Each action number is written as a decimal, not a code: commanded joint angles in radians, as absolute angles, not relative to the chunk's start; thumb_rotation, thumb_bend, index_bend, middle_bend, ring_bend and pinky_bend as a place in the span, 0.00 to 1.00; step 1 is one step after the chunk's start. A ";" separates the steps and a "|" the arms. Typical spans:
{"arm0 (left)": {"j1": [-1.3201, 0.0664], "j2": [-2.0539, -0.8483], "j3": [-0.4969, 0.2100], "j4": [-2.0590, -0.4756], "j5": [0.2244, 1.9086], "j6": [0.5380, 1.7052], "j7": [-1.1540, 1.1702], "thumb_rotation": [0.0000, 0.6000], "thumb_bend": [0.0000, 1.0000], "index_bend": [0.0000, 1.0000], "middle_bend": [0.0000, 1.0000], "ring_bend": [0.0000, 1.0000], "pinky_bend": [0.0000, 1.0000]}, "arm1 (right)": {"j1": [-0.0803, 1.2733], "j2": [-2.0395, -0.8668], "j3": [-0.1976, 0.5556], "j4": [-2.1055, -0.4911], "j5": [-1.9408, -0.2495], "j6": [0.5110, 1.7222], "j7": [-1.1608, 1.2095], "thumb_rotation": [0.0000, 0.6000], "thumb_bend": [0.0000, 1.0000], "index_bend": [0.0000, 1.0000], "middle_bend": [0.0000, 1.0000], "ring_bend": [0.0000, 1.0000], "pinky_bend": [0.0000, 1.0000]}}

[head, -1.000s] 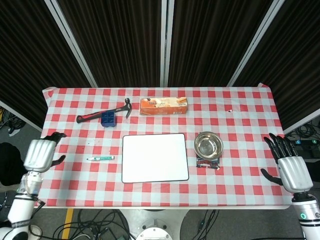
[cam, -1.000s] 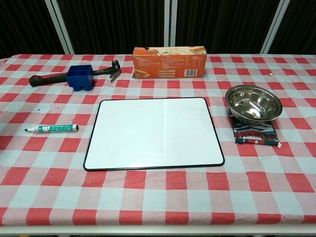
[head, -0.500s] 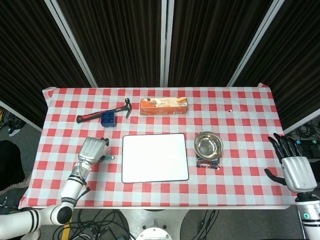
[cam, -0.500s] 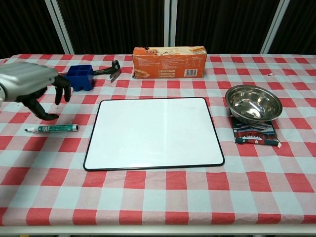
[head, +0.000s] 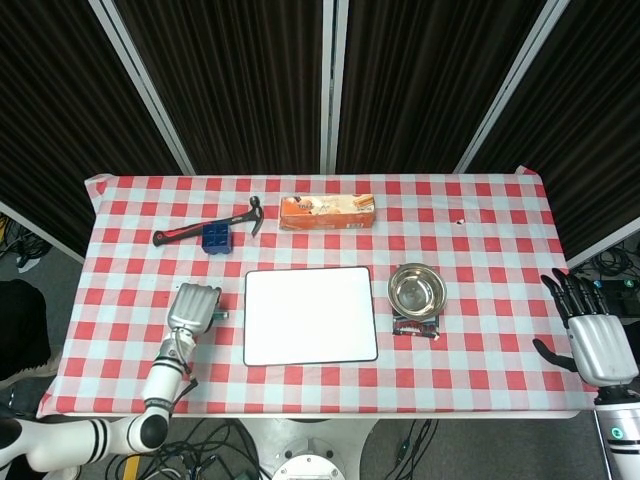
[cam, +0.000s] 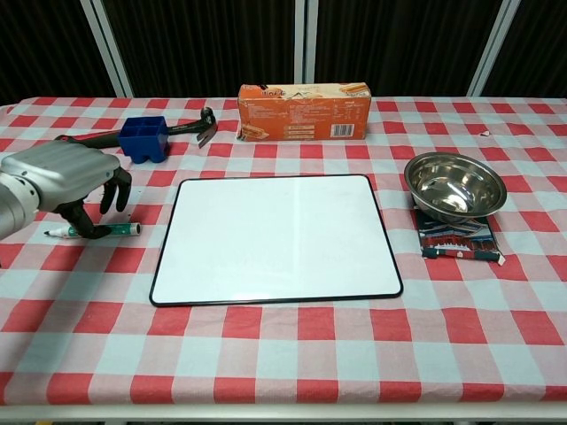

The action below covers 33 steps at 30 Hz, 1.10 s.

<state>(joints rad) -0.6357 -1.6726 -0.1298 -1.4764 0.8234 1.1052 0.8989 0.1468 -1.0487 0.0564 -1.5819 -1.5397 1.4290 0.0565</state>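
Now left hand (cam: 66,181) touching marker (cam: 115,230) (by whiteboard (cam: 275,237))

**Surfaces on my screens**

I see the left robot hand (cam: 66,181) in matt silver metal with black fingers. The marker (cam: 93,231) looks like smooth plastic. The whiteboard (cam: 276,237) shines glossy white. The bowl (cam: 454,185) is polished metal. Checked cloth (cam: 292,345) covers the counter, and the box (cam: 303,112) is printed cardboard.
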 commanded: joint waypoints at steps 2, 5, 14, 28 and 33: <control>-0.642 -1.680 -0.124 -1.469 0.811 1.105 0.898 1.00 0.28 0.47 0.49 0.82 0.96 | 0.146 -1.049 0.056 -1.579 -1.536 1.427 0.059 1.00 0.12 0.00 0.00 0.00 0.00; -0.645 -1.681 -0.118 -1.472 0.807 1.110 0.901 1.00 0.28 0.46 0.49 0.82 0.96 | 0.146 -1.049 0.055 -1.579 -1.536 1.426 0.059 1.00 0.12 0.00 0.00 0.00 0.00; -0.655 -1.694 -0.112 -1.449 0.793 1.120 0.902 1.00 0.28 0.46 0.50 0.82 0.96 | 0.147 -1.050 0.056 -1.577 -1.532 1.421 0.059 1.00 0.12 0.00 0.00 0.00 0.00; -0.666 -1.703 -0.103 -1.431 0.766 1.105 0.888 1.00 0.32 0.50 0.52 0.83 0.96 | 0.146 -1.050 0.054 -1.580 -1.523 1.414 0.056 1.00 0.12 0.00 0.00 0.00 0.00; -0.667 -1.698 -0.103 -1.436 0.776 1.110 0.874 1.00 0.33 0.51 0.54 0.83 0.96 | 0.147 -1.049 0.053 -1.586 -1.521 1.408 0.051 1.00 0.12 0.00 0.00 0.00 0.00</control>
